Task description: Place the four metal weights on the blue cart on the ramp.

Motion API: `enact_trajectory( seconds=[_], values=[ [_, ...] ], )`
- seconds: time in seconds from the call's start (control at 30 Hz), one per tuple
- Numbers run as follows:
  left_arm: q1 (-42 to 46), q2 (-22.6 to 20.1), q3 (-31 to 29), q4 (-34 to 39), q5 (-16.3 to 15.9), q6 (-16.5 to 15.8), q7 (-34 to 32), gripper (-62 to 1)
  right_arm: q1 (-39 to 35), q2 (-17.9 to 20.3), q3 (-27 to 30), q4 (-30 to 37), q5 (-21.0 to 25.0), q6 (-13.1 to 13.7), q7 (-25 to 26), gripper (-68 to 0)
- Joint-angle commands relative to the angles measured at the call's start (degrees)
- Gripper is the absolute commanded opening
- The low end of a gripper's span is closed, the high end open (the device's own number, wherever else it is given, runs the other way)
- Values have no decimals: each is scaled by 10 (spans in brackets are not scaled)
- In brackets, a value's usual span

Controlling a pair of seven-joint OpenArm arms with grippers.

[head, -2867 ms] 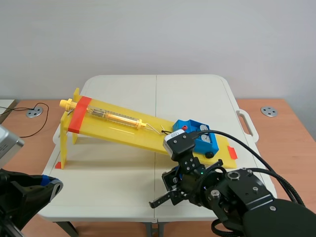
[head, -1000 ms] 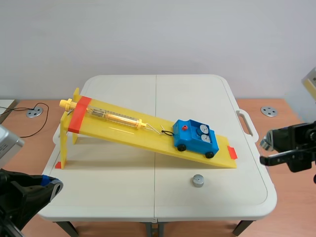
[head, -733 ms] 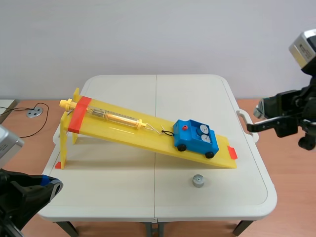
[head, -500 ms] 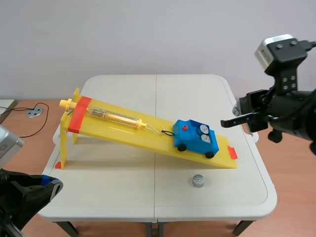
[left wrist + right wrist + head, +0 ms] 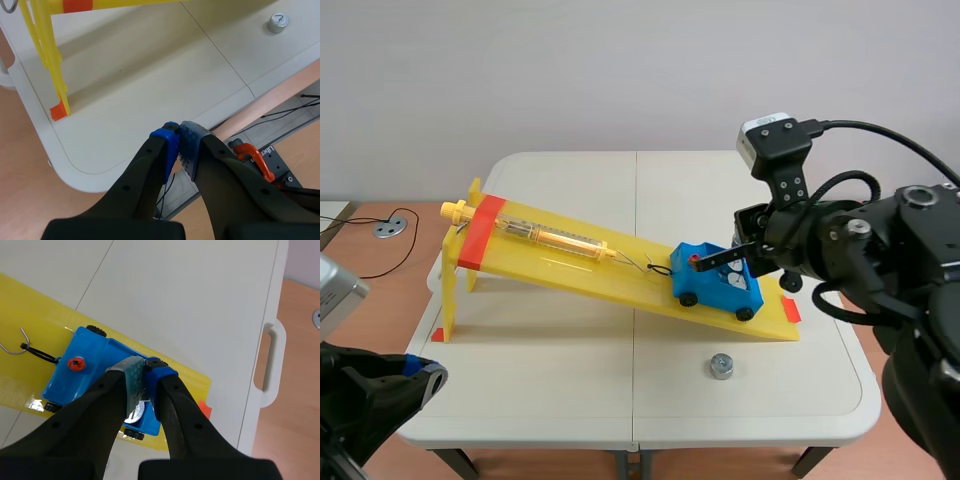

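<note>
The right claw (image 5: 145, 364) is hovering over the blue cart (image 5: 75, 382), its pads pressing together on nothing. The cart is sitting low on the yellow ramp (image 5: 560, 265), two weights (image 5: 134, 414) showing inside. A loose weight (image 5: 721, 366) is lying on the surface (image 5: 550, 350) near the ramp's foot. The left claw (image 5: 178, 132) is closed and empty.
</note>
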Motion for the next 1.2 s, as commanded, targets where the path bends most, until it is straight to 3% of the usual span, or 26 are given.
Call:
enact_trajectory(
  seconds=[0.0, 0.33, 1.17],
  values=[
    [-11, 3, -10, 28, -42, -1, -47, -580, 63, 2, 4, 42, 4, -38, 103, -667],
    [-11, 3, -10, 28, -42, -1, -47, -580, 99, -16, -25, -12, -27, -63, 110, -667],
    [-11, 3, -10, 28, -42, -1, -47, -580, 109, -17, -37, -67, -36, -63, 152, -667]
  ],
)
